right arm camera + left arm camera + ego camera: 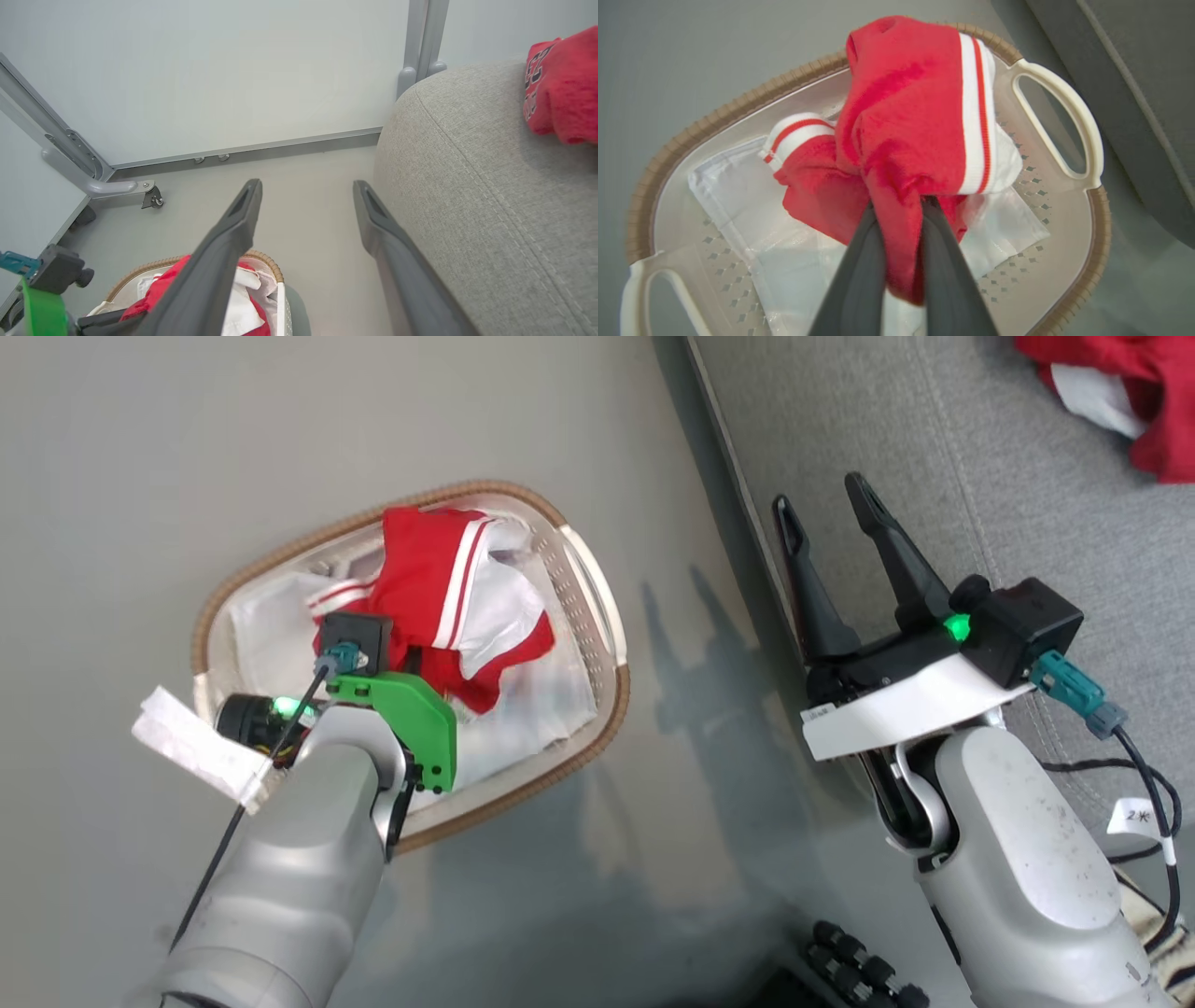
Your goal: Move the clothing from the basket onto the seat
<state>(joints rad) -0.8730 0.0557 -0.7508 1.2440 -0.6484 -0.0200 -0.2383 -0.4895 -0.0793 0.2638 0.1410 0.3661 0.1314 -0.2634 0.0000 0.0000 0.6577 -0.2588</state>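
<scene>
Left hand (899, 205) is pinching a fold of the jersey (906, 107) inside the basket (714, 116), near its middle, for lifting out. Right hand (819, 493) is hovering spread, empty, at the seat (980, 476) edge.

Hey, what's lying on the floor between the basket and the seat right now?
Nothing. In the head view, the strip of grey floor between the basket and the seat is bare, with just shadows across it.
</scene>
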